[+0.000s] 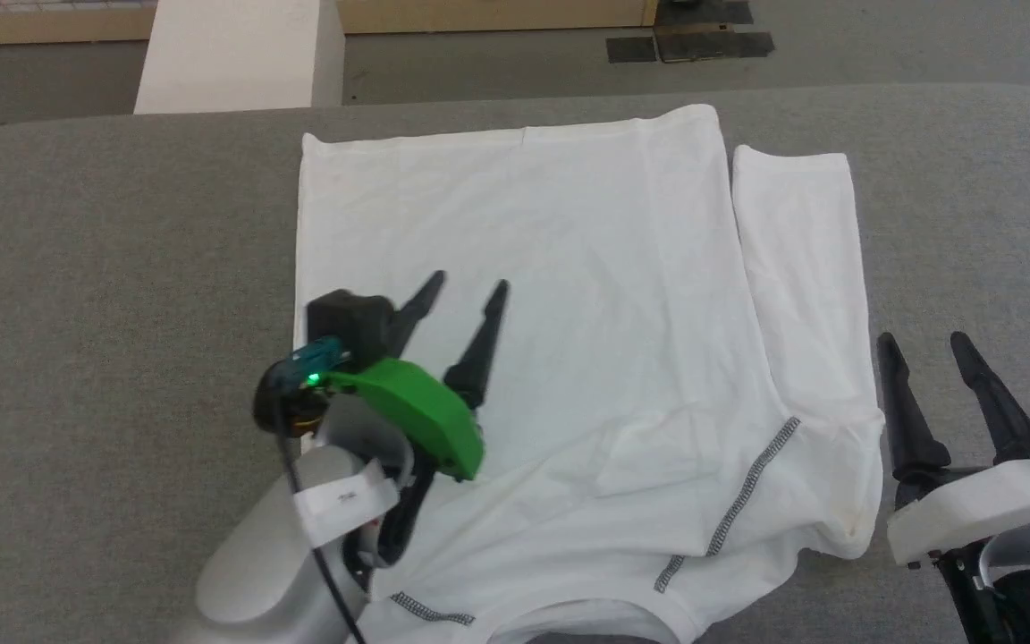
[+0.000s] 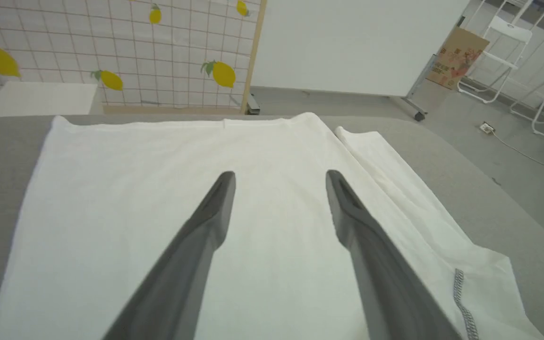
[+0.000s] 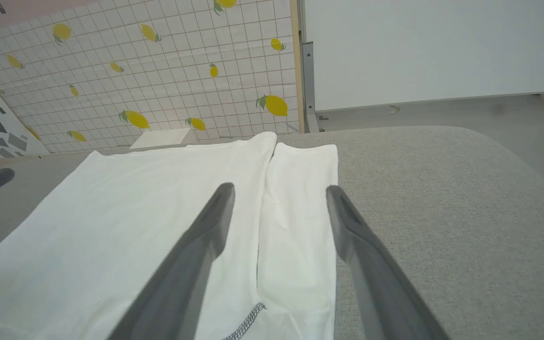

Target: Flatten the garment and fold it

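The white garment (image 1: 569, 295) lies spread on the grey table (image 1: 104, 295), its left side lying flat and one long sleeve lying straight along the right edge. Dark zigzag stitching (image 1: 752, 483) shows near the shoulder at the front. My left gripper (image 1: 470, 284) hovers open above the garment's left half, nothing between its fingers (image 2: 215, 212). My right gripper (image 1: 924, 338) stands open just off the garment's right edge, beside the sleeve (image 3: 300, 208). In the left wrist view the garment (image 2: 158, 189) spreads under the open fingers.
A white rectangular box (image 1: 233, 54) stands beyond the table's far edge at the left. Dark mats (image 1: 689, 40) lie on the floor behind. Bare grey tabletop stretches to the left and right of the garment. White folding chairs (image 2: 503, 52) stand far off.
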{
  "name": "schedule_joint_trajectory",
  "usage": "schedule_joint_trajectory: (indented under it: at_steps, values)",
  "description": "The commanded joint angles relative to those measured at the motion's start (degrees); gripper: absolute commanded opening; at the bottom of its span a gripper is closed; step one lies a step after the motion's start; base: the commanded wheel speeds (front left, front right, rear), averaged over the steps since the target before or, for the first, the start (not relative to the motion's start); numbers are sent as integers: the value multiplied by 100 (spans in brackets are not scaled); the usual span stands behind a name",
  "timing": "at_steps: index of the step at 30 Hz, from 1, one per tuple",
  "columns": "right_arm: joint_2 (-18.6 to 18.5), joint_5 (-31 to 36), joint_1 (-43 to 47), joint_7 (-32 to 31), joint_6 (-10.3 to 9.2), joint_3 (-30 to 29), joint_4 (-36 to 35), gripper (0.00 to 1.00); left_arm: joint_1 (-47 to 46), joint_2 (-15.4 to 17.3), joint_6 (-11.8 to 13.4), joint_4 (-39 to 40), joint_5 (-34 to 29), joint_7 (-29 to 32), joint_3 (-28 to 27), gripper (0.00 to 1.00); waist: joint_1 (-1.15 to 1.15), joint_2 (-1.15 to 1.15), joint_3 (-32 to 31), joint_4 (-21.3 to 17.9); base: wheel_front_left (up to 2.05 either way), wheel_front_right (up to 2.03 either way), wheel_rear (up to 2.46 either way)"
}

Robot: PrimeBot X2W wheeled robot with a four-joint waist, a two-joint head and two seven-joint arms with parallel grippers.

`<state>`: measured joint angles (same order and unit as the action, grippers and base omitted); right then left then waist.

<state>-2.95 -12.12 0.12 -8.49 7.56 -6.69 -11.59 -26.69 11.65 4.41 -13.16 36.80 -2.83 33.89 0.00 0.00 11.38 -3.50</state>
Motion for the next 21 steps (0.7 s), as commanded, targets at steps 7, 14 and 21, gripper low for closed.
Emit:
schedule_joint_trajectory:
  at_steps: [7,14,21]
  values:
    - [7,113,-531,-83,-8,-197,238,100,773,754,400,177,-69,-1055,-942,100,0,0,181,357,0,0,0]
    - [-84,190,-1479,-342,-8,-588,1043,100,1152,873,318,461,-435,-1212,-1791,100,0,0,525,540,0,0,0]
    - [-629,153,-2861,-906,-8,-995,2326,100,1340,406,-130,1055,-1162,-1215,-2573,100,0,0,1118,821,0,0,0]
